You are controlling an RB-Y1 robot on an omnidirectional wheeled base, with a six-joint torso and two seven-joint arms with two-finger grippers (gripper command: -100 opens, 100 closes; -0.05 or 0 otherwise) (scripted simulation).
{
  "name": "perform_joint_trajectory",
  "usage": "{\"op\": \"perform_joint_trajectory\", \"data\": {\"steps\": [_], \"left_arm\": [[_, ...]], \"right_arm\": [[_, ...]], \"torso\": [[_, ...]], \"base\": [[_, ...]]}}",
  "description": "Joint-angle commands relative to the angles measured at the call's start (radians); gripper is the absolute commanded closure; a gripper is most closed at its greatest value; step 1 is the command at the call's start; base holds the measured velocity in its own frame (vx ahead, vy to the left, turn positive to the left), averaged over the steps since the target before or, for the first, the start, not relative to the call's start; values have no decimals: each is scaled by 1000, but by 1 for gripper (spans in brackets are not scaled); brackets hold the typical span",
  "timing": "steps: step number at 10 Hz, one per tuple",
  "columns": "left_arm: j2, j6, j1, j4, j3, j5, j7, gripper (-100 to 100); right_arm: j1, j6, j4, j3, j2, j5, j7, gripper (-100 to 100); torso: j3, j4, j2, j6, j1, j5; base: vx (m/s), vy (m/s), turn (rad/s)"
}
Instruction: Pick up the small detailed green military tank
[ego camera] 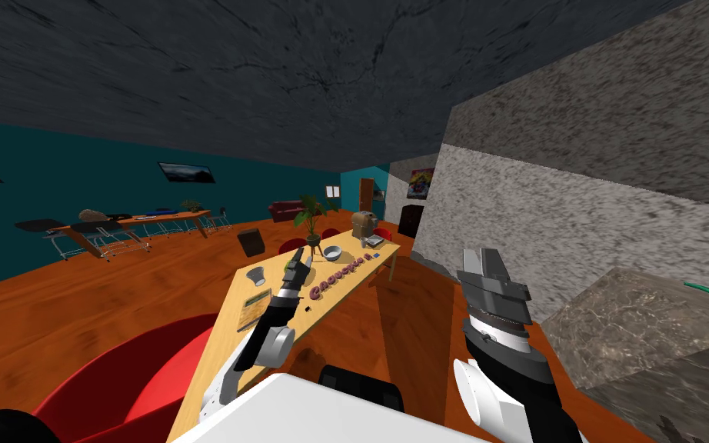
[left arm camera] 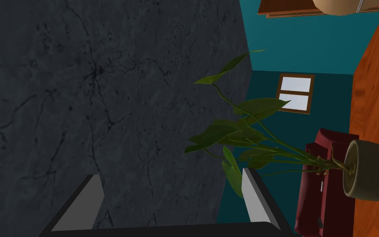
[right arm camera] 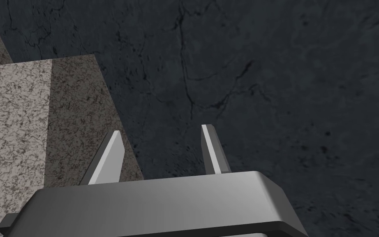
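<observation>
Scanning the long tan wooden surface [ego camera: 226, 331], I cannot pick out the small green tank. The left gripper [ego camera: 299, 263] hovers over that surface, jaws apart, its camera facing a leafy potted plant [left arm camera: 219, 133]. The right gripper [ego camera: 486, 260] is raised aside, jaws apart.

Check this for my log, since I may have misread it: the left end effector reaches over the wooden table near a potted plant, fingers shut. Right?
Not quite. The left end effector is open: the left wrist view shows its fingers standing wide apart, gripping nothing. The rest holds: in the head view it reaches over the wooden table, near the potted plant.
</observation>
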Motion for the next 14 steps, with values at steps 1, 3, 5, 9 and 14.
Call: {"op": "perform_joint_trajectory", "data": {"steps": [1, 3, 5, 9, 14], "left_arm": [[13, 50, -22, 31, 19, 16, 24, -100], [22, 98, -37, 63, 34, 29, 47, -100], [28, 137, -53, 97, 49, 43, 70, -100], [37, 229, -88, 169, 79, 73, 119, -100], [42, 364, -144, 285, 122, 120, 197, -100]], "right_arm": [[0, 0, 0, 0, 0, 0, 0, 0], [0, 0, 0, 0, 0, 0, 0, 0], [0, 0, 0, 0, 0, 0, 0, 0], [0, 0, 0, 0, 0, 0, 0, 0], [0, 0, 0, 0, 0, 0, 0, 0]], "torso": [[0, 0, 0, 0, 0, 0], [0, 0, 0, 0, 1, 0], [0, 0, 0, 0, 1, 0], [0, 0, 0, 0, 1, 0], [0, 0, 0, 0, 1, 0]], "base": [[16, -26, 22], [14, -25, 22], [17, -34, 26], [16, -38, 26], [16, -26, 22]]}}
